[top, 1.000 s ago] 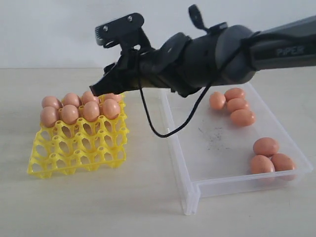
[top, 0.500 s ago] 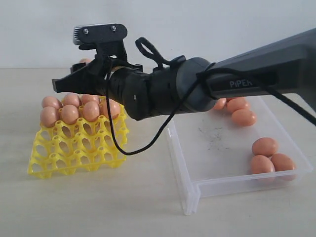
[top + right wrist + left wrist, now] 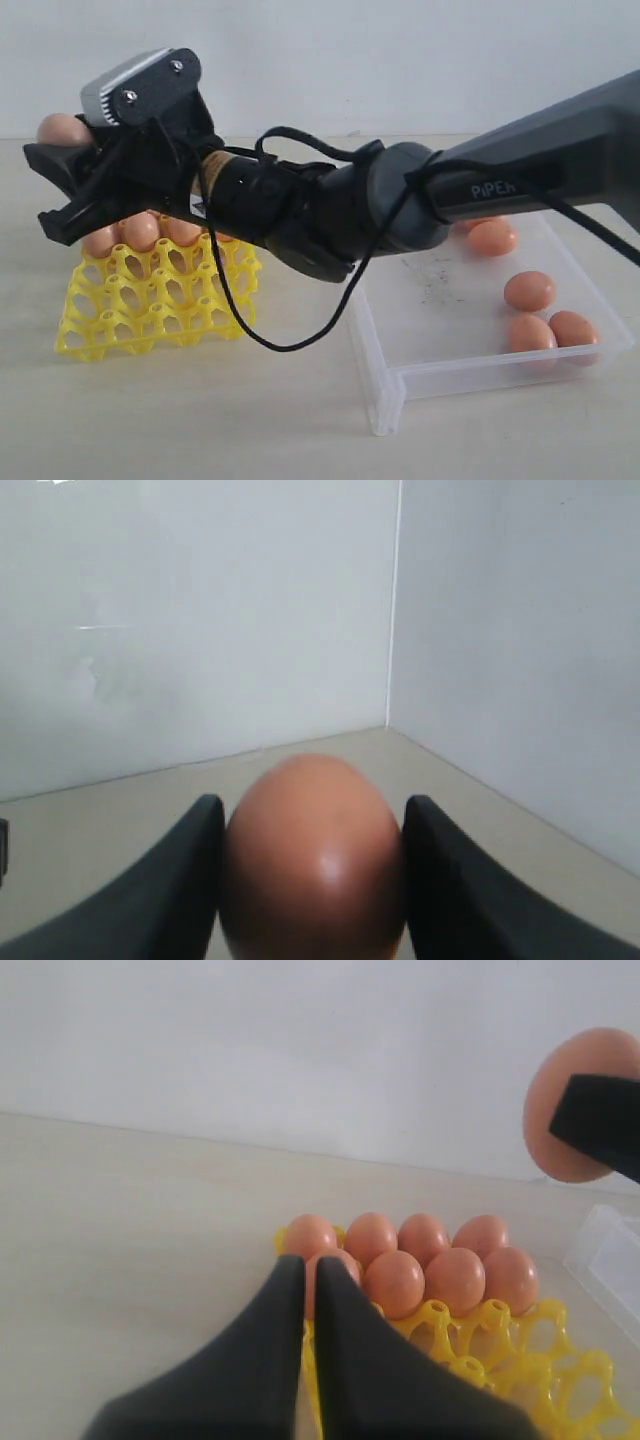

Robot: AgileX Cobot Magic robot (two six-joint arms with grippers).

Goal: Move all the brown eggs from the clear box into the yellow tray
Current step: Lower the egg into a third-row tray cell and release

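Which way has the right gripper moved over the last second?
Yes. The right gripper, holding a brown egg, swung left: from over the yellow tray's right rear corner to past its left edge.

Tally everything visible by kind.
Eggs: 14 in view (8 in the tray, 1 in the right gripper, 5 in the box; the arm may hide more)
Tray: 1
Box: 1
Total: 16

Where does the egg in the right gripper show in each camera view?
Exterior: egg upper left, above the yellow tray.
Left wrist: egg cut by the frame edge; tray in view.
Right wrist: egg centre foreground; tray not shown.
Shared landmark: black finger touching the egg.
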